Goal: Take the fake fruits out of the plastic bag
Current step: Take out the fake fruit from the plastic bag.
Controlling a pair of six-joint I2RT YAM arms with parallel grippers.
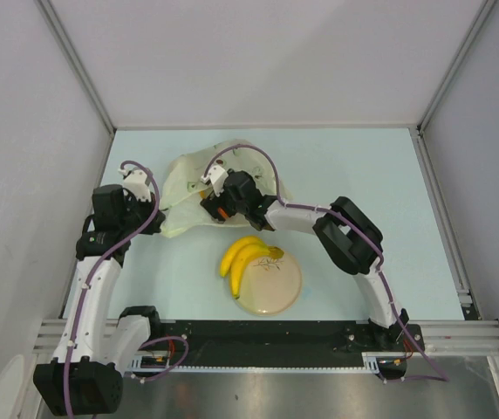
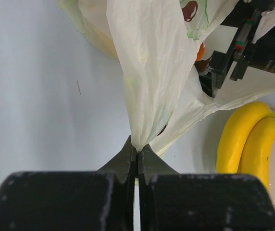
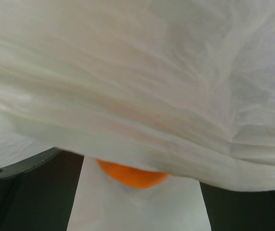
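The left gripper (image 2: 136, 155) is pinching a gathered edge of the plastic bag (image 2: 152, 72); the right gripper (image 3: 137, 202), jaws spread, is tucked under the film, with the orange (image 3: 132, 174) straight ahead between its fingers

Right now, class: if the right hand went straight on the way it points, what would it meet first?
Most likely the orange, centred ahead of the open right hand, beneath the plastic bag; its drooping film might touch first, depth being unclear.

The blurred plastic bag (image 3: 137, 72) hides all but the lower rim of what seems an orange (image 3: 132, 175).
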